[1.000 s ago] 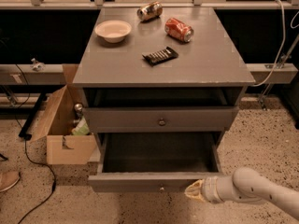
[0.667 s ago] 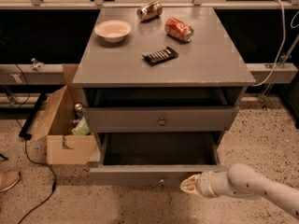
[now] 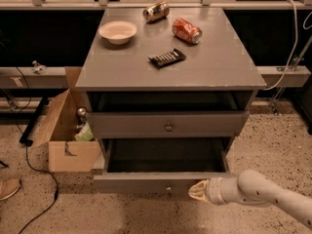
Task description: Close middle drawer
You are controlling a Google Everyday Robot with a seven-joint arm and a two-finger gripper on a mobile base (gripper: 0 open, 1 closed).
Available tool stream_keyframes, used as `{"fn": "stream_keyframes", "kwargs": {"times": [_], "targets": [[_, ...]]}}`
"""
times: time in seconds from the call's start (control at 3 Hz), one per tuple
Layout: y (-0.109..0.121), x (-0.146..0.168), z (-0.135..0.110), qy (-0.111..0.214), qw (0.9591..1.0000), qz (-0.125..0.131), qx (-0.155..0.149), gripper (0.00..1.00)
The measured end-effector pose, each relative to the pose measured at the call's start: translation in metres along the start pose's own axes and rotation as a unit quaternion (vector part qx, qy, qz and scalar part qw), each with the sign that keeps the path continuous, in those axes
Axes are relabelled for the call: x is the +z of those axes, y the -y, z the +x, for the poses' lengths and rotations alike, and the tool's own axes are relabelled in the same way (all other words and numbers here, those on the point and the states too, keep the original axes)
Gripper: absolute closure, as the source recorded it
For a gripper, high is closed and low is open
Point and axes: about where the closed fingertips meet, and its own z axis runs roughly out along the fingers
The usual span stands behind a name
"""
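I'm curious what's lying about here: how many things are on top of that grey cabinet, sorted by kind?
Cans: 2, a red can and a brownish can
Bowls: 1, the white bowl
Snack bars: 1, the dark bar
Total: 4
The gripper is not among them: it is low down, at the front of the open middle drawer.

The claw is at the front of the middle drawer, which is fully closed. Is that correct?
No. The camera view shows the claw at the front of the middle drawer, but it is pulled out, its inside visible.
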Motion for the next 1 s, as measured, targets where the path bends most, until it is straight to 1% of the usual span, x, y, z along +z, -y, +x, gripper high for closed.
{"fn": "stream_keyframes", "kwargs": {"times": [0.67,1.0], "targets": [[0.024,0.004,0.006,-0.023,0.9981,0.007,-0.056,1.00],[0.039,0.007,0.008,-0.028,0.9969,0.016,-0.072,1.00]]}}
